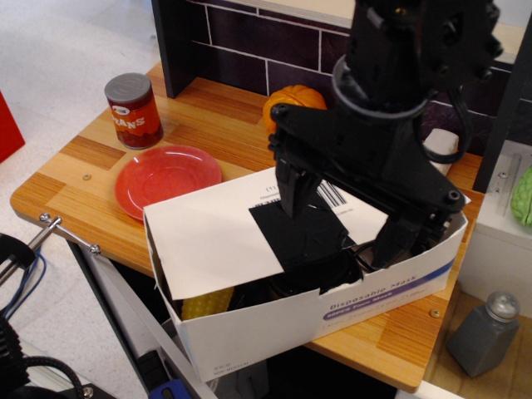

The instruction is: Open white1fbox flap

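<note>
Wooden table [100,179]; claw [345,220] hides flap [224,237] partly

Wooden table [216,133] carries white1fbox [332,320], red plate [166,176], can [133,110], pumpkin [293,101]

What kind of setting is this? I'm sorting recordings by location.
Probably a mock kitchen counter: a striped wooden tabletop against a dark tiled wall, with a red round plate and a red food can.

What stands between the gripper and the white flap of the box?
Nothing visible. The gripper is directly at the flap of the white box: one finger is over the black tape patch, the other reaches down past the flap's edge.
</note>
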Controlling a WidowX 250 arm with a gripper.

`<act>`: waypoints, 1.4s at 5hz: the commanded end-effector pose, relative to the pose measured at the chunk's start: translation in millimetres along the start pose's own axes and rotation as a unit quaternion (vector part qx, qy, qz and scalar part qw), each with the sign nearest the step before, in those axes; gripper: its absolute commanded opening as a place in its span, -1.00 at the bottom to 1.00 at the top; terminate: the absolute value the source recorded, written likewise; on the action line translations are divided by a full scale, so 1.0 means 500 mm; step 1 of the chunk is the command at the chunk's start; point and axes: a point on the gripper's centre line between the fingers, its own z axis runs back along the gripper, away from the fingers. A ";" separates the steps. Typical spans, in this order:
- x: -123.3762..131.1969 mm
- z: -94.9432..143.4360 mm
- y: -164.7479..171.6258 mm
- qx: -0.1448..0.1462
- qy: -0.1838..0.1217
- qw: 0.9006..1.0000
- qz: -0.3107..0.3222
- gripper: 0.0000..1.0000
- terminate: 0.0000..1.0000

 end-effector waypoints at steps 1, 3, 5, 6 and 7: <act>0.000 0.000 0.000 0.000 0.000 1.000 0.000 1.00 -1.00; -0.010 -0.015 0.002 0.073 0.012 0.987 -0.141 1.00 -1.00; -0.026 -0.046 0.006 0.119 0.004 0.972 -0.201 1.00 -1.00; -0.032 -0.058 0.013 0.121 -0.004 0.971 -0.206 1.00 -1.00; -0.028 -0.063 0.025 0.136 -0.005 0.965 -0.224 1.00 -1.00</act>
